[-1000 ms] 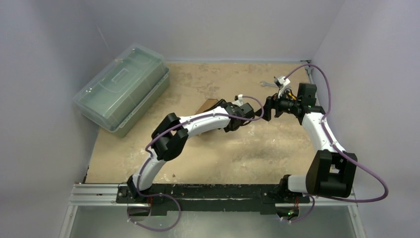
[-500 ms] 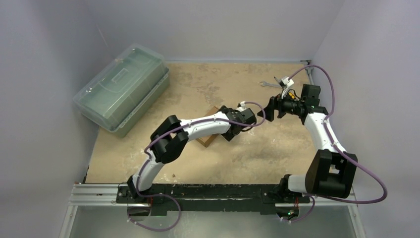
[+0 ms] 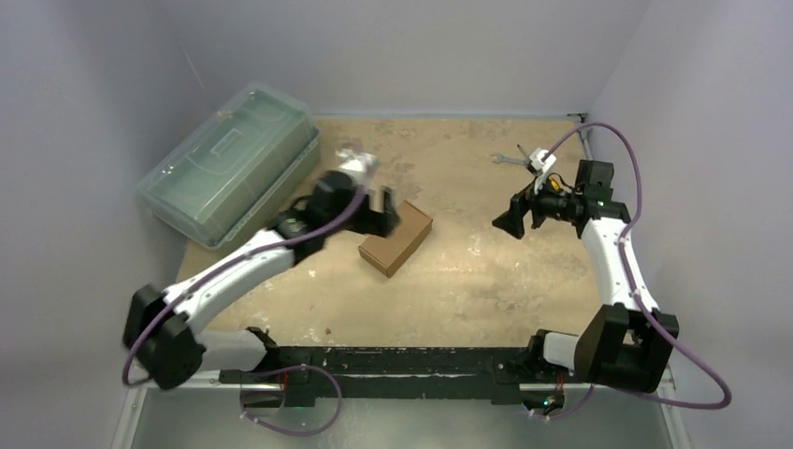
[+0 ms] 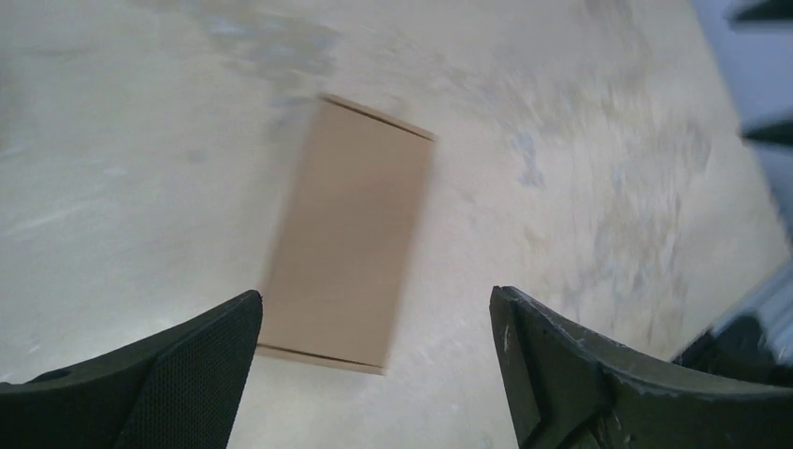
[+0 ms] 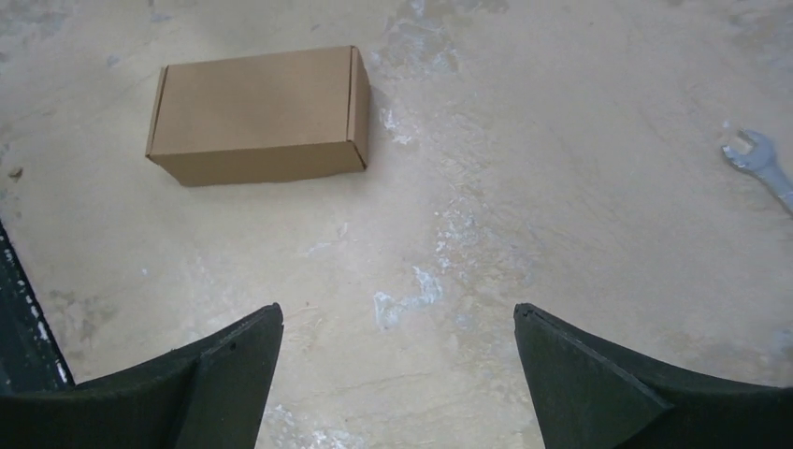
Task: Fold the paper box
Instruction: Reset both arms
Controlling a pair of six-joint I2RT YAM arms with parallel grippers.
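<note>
Two robot hands are hanging wide open over a sandy, stained tabletop (image 3: 468,281), and neither is holding anything. Motion blur is smearing the left hand (image 3: 385,217) in the overhead view, so whether it is touching anything cannot be told there. Its own camera is softening the paper box (image 4: 351,234) into a pale brown slab with fuzzy edges. The paper box (image 3: 396,240) is lying flat and closed near the middle of the tabletop, its flaps tucked in and its underside hidden. The left hand (image 4: 374,301) is hovering just beside the box's left end, its dark fingers (image 4: 187,374) spreading wider than the carton, which is showing between them. The right hand (image 3: 510,220) is hanging well apart to the box's right, jaws equally wide, with bare tabletop lying between it and the carton (image 5: 257,114) ahead of its fingers (image 5: 598,383). A small wrench (image 3: 510,159) is lying near the far right corner, cut off at the edge of the right wrist view (image 5: 762,164). A large translucent green case (image 3: 229,164) is sitting at the far left, clear of both hands.
</note>
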